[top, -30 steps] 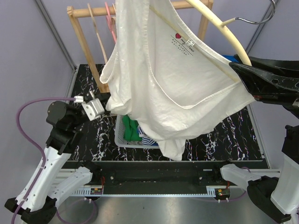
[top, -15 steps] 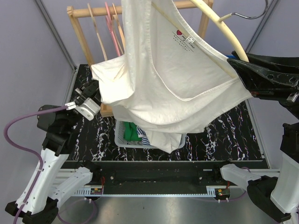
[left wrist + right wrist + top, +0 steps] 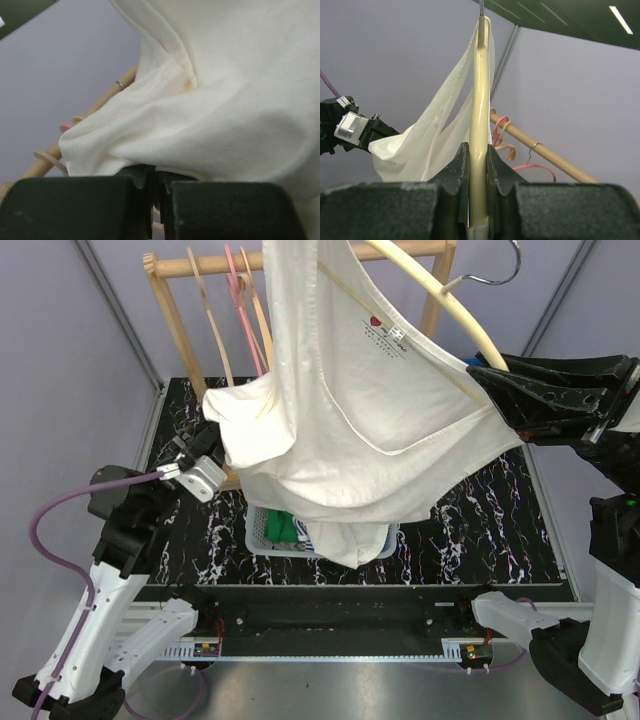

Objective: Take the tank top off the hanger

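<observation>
Left tool [image 3: 208, 438] seemingly tight on tank top [image 3: 370, 410]; right tool [image 3: 478, 150] tight around hanger [image 3: 479, 100].

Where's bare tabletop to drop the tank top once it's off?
Best patch: bare table right of the basket, out to the right edge. A narrower strip lies between the basket and the left arm. Back-left is crowded by the rack, and the hanging tank top hides the middle.

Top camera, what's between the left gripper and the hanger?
Only the white tank top, spanning from the left gripper, shut on its edge, to the cream hanger in the right gripper, per the top external view.
</observation>
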